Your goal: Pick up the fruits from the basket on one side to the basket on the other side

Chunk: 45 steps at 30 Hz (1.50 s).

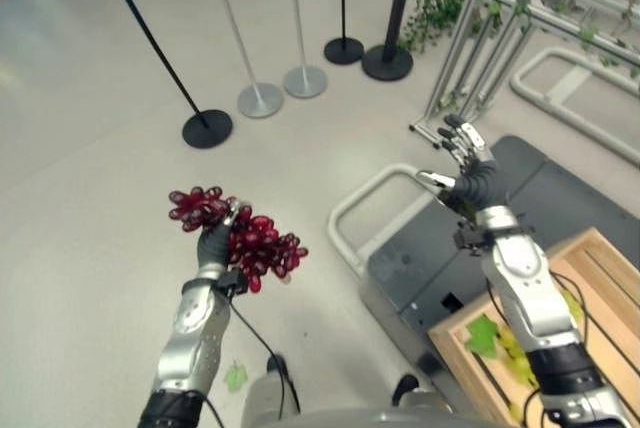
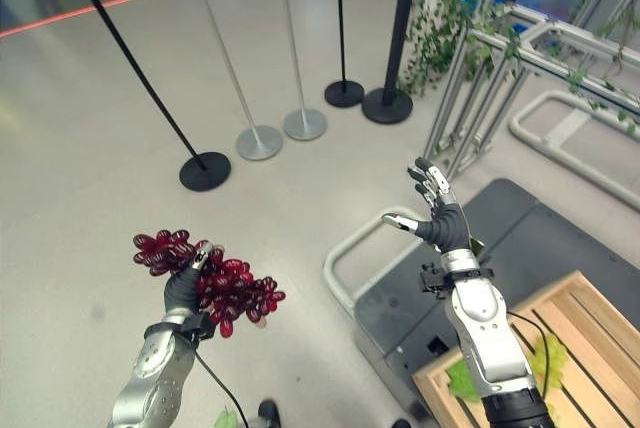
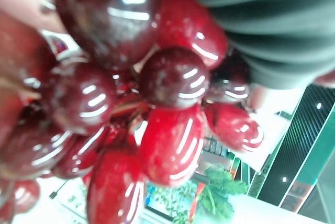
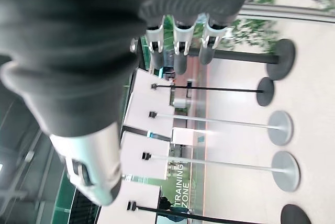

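Observation:
A bunch of dark red grapes (image 1: 245,238) hangs in the air above the floor on the left, with my left hand (image 1: 214,244) shut on it from below. The grapes (image 3: 157,130) crowd right up against the left wrist view. My right hand (image 1: 466,170) is raised at the right with fingers spread and straight, holding nothing; its fingers (image 4: 180,48) point toward the stanchions. A wooden crate (image 1: 590,258) at the lower right holds green grapes and leaves (image 1: 500,338).
Several stanchion posts with round bases (image 1: 207,128) stand on the floor at the back. A dark grey platform with a white rail (image 1: 350,210) lies under the crate. A metal frame with ivy (image 1: 500,18) stands at the back right.

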Available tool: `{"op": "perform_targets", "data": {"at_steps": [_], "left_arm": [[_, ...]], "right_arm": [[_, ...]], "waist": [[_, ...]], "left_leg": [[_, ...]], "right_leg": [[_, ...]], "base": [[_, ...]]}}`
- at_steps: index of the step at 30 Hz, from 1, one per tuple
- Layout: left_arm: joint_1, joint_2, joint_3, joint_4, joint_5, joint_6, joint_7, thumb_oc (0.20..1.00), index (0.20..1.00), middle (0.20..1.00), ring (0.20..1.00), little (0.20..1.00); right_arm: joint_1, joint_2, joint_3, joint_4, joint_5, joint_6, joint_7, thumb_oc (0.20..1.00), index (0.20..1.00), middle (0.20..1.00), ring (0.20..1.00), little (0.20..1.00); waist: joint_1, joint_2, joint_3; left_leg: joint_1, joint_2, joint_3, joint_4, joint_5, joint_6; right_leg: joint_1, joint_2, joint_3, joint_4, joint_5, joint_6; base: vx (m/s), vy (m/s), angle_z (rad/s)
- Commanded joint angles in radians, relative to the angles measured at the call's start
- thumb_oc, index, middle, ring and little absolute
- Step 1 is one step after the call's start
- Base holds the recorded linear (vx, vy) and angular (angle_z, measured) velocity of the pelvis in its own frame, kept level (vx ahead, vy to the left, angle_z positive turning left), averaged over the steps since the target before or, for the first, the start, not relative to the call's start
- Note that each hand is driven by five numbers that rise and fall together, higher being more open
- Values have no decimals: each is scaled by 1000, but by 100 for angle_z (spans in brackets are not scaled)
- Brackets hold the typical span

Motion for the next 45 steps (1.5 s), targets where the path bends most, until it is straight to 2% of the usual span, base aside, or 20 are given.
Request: {"op": "perform_targets", "data": {"at_steps": [1,6,7,8,10,12,13,16,19,20,27,28,29,30,34,40,41,43,44,45], "left_arm": [[-25,48,55,-128,47,-65,-6,200,200,200,200,200],[-46,96,77,-150,100,-70,29,200,200,200,200,200],[-58,103,76,-148,115,-76,39,200,200,200,200,200],[-73,105,50,-137,111,-85,46,200,200,200,200,200],[-81,110,42,-133,115,-85,43,200,200,200,200,200],[-88,108,15,-126,131,-71,28,200,200,200,200,200],[-89,108,15,-126,131,-71,28,200,200,200,200,200],[-93,91,-4,-116,136,-67,16,200,200,200,200,200],[-94,76,-12,-104,122,-65,11,200,200,200,200,200],[-92,64,-7,-115,118,-72,-3,200,200,200,200,200],[-51,74,43,-151,84,-87,8,200,200,200,200,200],[-56,65,47,-151,73,-88,15,200,200,200,200,200],[-57,65,47,-152,73,-87,15,200,200,200,200,200],[-59,56,47,-148,67,-85,18,200,200,200,200,200],[-29,53,63,-151,60,-85,12,200,200,200,200,200],[-15,55,82,-171,53,-78,18,200,200,200,200,200],[-26,57,76,-167,56,-73,8,200,200,200,200,200],[-35,66,74,-160,55,-79,9,200,200,200,200,200],[-33,71,70,-173,63,-68,1,200,200,200,200,200],[-25,76,69,-195,59,-63,-14,200,200,200,200,200]], "right_arm": [[-41,11,0,-39,49,-61,-10,1000,1000,1000,1000,1000],[-64,66,23,-36,74,-58,-13,1000,1000,1000,1000,1000],[-66,73,22,-32,72,-61,-19,1000,1000,1000,1000,1000],[-73,79,25,-21,67,-58,-28,1000,1000,1000,1000,1000],[-61,80,18,-25,65,-60,-30,1000,1000,1000,1000,1000],[-31,75,1,-27,62,-60,-24,1000,1000,1000,1000,1000],[-32,75,0,-27,63,-61,-23,1000,1000,1000,1000,1000],[-24,62,-10,-26,48,-67,-27,1000,1000,1000,1000,1000],[-13,51,-5,-28,52,-72,-26,1000,1000,1000,1000,1000],[-16,45,-2,-37,59,-64,-15,1000,1000,1000,1000,1000],[-51,40,30,-32,84,-65,-8,1000,1000,1000,1000,1000],[-51,33,19,-26,74,-67,-26,1000,1000,1000,1000,1000],[-52,33,19,-26,74,-68,-26,1000,1000,1000,1000,1000],[-50,25,10,-19,67,-64,-42,1000,1000,1000,1000,1000],[-35,21,5,-8,61,-53,-40,1000,1000,1000,1000,1000],[-27,11,-20,-4,57,-65,-39,1000,1000,1000,1000,1000],[-13,3,-33,-11,54,-64,-40,1000,1000,1000,1000,1000],[-13,2,-23,-16,55,-71,-42,1000,1000,1000,1000,1000],[7,10,-39,-27,52,-63,-46,1000,1000,1000,1000,1000],[16,19,-43,-32,63,-48,-35,1000,1000,1000,1000,1000]], "waist": [[21,-22,-51],[46,-90,-28],[41,-90,-25],[13,-82,-22],[11,-79,-23],[-1,-82,-39],[-4,-83,-41],[-23,-96,-54],[-19,-98,-43],[-23,-81,-32],[19,-52,-5],[15,-41,10],[12,-40,9],[-14,-27,16],[-6,-16,-1],[-2,-25,-10],[-9,-28,-20],[-16,-30,-32],[1,-19,-35],[-1,-27,-36]], "left_leg": [[99,98,-14,58,-172,-72],[69,15,-48,-27,-146,-23],[59,-5,-71,-37,-143,-13],[48,-45,-118,-55,-135,8],[37,-66,-137,-64,-121,16],[35,-134,-236,-138,-65,36],[31,-135,-238,-143,-57,36],[32,-224,-357,-183,-22,58],[26,-275,-401,-168,-15,59],[26,-274,-441,-170,-20,52],[-32,-288,-485,-143,-7,43],[-74,-250,-409,-109,-8,19],[-78,-251,-411,-108,-3,19],[-78,-169,-211,-60,-36,22],[-63,-82,-161,-73,-15,-6],[-14,126,-44,-65,48,-73],[-11,145,57,10,32,-84],[0,140,117,61,-39,-79],[-12,141,135,-71,61,-95],[-5,116,88,-26,16,-86]], "right_leg": [[-112,15,-9,-37,-63,21],[-167,-42,22,-57,59,69],[-179,-44,77,-59,61,84],[-211,-5,270,-26,37,95],[-205,26,346,-5,-2,89],[-213,145,499,38,-75,38],[-217,143,497,38,-71,37],[-251,334,674,33,-140,-39],[-247,368,727,53,-142,-66],[-236,324,744,2,-139,-38],[-253,281,710,-49,-100,-38],[-246,242,658,-42,-121,-29],[-249,241,655,-42,-118,-28],[-233,196,558,-29,-131,-16],[-206,150,482,-42,-118,-2],[-150,57,345,-46,-118,40],[-116,30,274,-53,-108,44],[-100,7,221,-35,-112,56],[-70,11,195,-53,-108,71],[-65,-5,189,-36,-99,64]], "base": [[-54,209,93],[-124,273,65],[-68,439,77],[31,331,70],[76,282,79],[125,284,114],[80,171,106],[99,165,115],[23,37,172],[-16,-36,115],[-42,-28,47],[-33,8,65],[-32,50,128],[-53,27,143],[10,99,125],[5,167,84],[19,150,65],[99,144,138],[149,267,157],[177,320,97]]}}
